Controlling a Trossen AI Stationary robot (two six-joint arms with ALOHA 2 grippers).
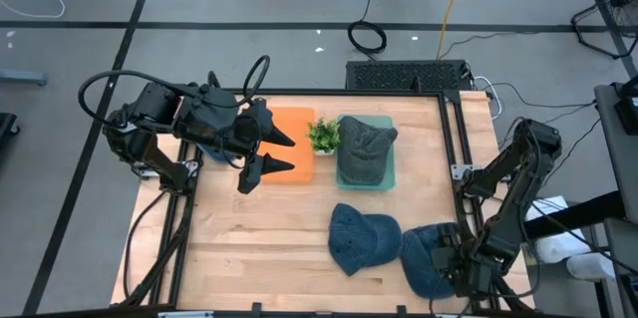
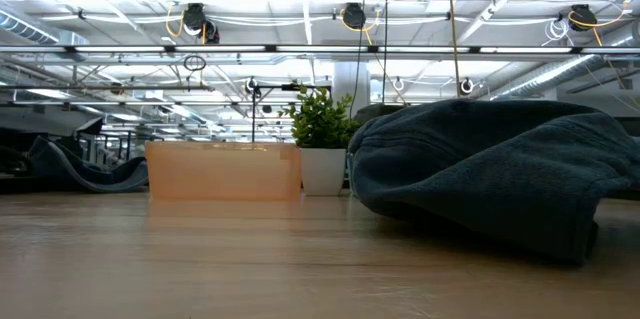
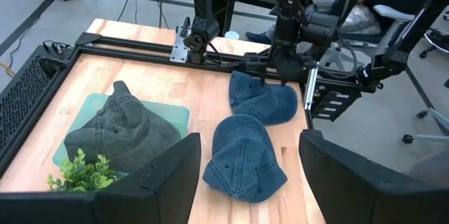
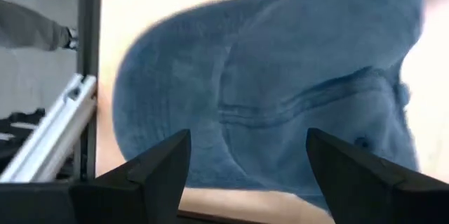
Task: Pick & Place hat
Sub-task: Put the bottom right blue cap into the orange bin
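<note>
Right arm hanging over a blue cap, nothing picked up so far

In the overhead shot the right gripper (image 1: pixel 451 270) sits at the lower right, fingers spread wide just above the blue cap (image 1: pixel 427 258) by the table's edge, not clamped on it. A second blue cap (image 1: pixel 363 237) lies right beside it, lower centre. A grey-green cap (image 1: pixel 364 151) rests in the teal tray (image 1: pixel 390 173) mid-frame. The left gripper (image 1: pixel 269 153) hangs spread too, over the orange bin (image 1: pixel 296 119) at centre left.
</note>
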